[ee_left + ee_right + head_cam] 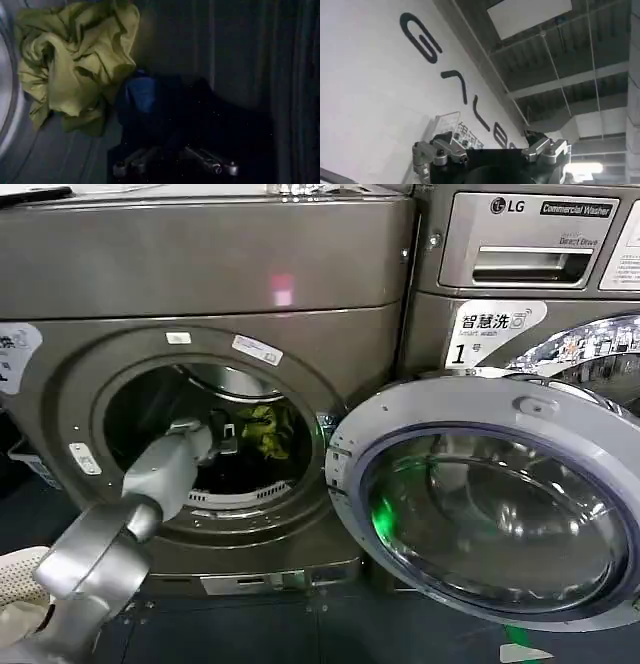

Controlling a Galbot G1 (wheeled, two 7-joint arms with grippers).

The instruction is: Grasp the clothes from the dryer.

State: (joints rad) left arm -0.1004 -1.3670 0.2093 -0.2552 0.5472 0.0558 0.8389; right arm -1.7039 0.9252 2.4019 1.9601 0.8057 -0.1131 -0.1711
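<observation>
The bronze-grey dryer (200, 274) stands with its round door (480, 504) swung open to the right. My left arm reaches through the porthole into the dark drum. Inside lie the clothes: a crumpled yellow-green piece (262, 429) (75, 60) and a dark blue garment (145, 95) next to it. My left gripper (222, 439) (170, 160) hovers open just over the dark blue garment, holding nothing. The right gripper (485, 145) is open and empty, pointed up at a white wall and the ceiling, away from the dryer.
An LG machine (520, 244) stands directly right of the dryer. The open door juts out in front of it. A white mesh laundry basket sits at the lower left by my arm. The drum's rim (7, 100) lies close beside the yellow-green piece.
</observation>
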